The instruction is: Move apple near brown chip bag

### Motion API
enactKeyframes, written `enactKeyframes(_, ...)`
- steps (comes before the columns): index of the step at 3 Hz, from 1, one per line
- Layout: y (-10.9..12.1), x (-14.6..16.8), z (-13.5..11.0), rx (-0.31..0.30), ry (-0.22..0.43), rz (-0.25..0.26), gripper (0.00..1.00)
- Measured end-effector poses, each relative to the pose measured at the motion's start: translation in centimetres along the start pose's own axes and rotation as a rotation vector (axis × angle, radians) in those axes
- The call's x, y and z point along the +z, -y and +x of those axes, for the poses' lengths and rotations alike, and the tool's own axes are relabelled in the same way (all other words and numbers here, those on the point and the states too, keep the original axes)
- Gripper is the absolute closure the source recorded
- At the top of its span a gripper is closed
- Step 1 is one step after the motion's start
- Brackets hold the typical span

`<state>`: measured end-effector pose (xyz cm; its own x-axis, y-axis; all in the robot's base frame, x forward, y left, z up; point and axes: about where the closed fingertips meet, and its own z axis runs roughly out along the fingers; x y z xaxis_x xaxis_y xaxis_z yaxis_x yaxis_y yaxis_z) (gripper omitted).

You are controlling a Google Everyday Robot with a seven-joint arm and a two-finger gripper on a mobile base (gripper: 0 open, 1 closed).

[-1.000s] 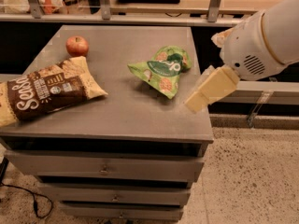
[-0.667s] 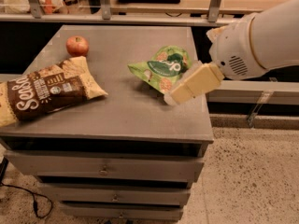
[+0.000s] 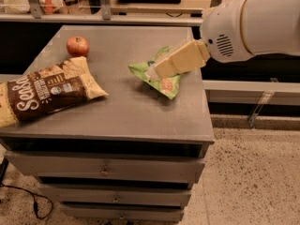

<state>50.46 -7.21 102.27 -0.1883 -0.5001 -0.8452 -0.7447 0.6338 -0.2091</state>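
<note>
A small red apple (image 3: 77, 46) sits on the grey cabinet top (image 3: 126, 111) at the far left. The brown chip bag (image 3: 47, 92) lies along the left front, its near end just below the apple. My gripper (image 3: 154, 71) reaches in from the right on a white wrist, over the green bag (image 3: 159, 81) in the middle, well to the right of the apple.
The green bag lies crumpled under my gripper. The cabinet has drawers (image 3: 103, 170) in its front. A bench with metal legs (image 3: 105, 3) stands behind. Speckled floor (image 3: 253, 177) lies at the right, and a cable (image 3: 28, 198) at the lower left.
My arm has swung left and away from the front edge, so the gripper went from beside the green bag to over it. Apple and bags have not moved.
</note>
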Motion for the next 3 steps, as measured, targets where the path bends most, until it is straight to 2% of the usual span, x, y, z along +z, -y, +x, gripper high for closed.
enactKeyframes(1, 0.9, 1.4, -0.3, -0.001, 0.018, -0.006, 0.0)
enactKeyframes(3, 4.2, 8.5, -3.1, -0.001, 0.047, 0.082, 0.0)
